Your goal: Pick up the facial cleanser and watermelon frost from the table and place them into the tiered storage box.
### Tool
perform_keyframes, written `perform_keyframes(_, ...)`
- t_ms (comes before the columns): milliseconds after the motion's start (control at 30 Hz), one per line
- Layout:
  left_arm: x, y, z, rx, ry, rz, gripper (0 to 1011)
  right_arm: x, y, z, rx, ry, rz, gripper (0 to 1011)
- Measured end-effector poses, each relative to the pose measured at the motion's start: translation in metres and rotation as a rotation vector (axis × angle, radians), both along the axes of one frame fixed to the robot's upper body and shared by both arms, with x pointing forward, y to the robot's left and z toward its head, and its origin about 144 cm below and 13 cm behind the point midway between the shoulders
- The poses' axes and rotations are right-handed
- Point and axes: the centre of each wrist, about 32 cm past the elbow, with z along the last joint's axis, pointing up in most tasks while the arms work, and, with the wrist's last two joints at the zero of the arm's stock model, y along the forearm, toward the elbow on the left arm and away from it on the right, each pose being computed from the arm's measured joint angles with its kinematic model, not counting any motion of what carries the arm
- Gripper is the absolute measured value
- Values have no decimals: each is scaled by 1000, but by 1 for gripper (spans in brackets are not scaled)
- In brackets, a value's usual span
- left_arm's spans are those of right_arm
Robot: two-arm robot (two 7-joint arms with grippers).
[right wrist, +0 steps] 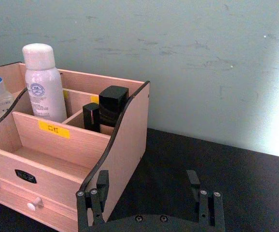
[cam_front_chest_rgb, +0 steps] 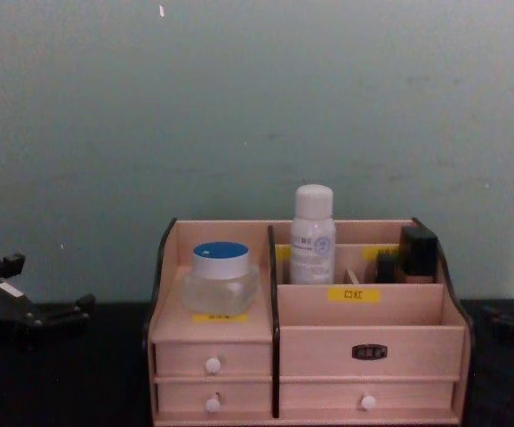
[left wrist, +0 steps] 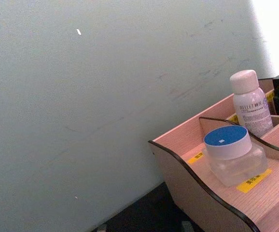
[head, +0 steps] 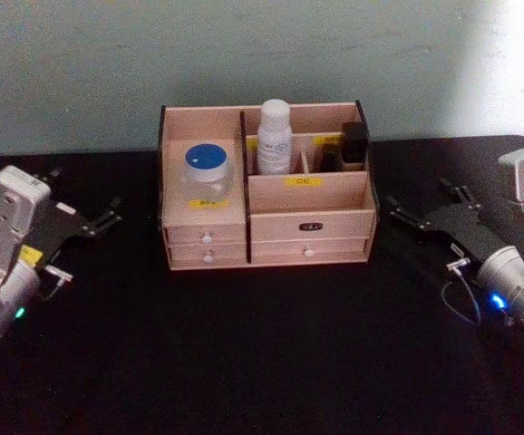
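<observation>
Now I see the tiered storage box (head: 266, 237) at the back of the desk (head: 262, 362), holding the blue-lidded jar (head: 207, 169) and white bottle (head: 275, 138). My left end effector (head: 108, 217) and right end effector (head: 398, 210) rest released beside it, both empty.

white bottle (left wrist: 249, 102) reads "BELLET", yellow label (right wrist: 54, 129) "口红"

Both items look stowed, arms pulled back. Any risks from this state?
1. The tall white bottle stands upright and well above the tiered storage box walls; a bump to the box might tip it.
2. The blue-lidded jar sits on the open left tier with no front lip; it could slide off.
3. The right gripper is open close beside the box's side panel; any inward swing may shove it.
</observation>
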Motion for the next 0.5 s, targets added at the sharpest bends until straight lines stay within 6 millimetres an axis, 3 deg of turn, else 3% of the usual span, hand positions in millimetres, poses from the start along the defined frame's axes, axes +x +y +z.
perform_keyframes(500,0,0,0,0,0,0,1001,0,0,0,0,0,0,1000)
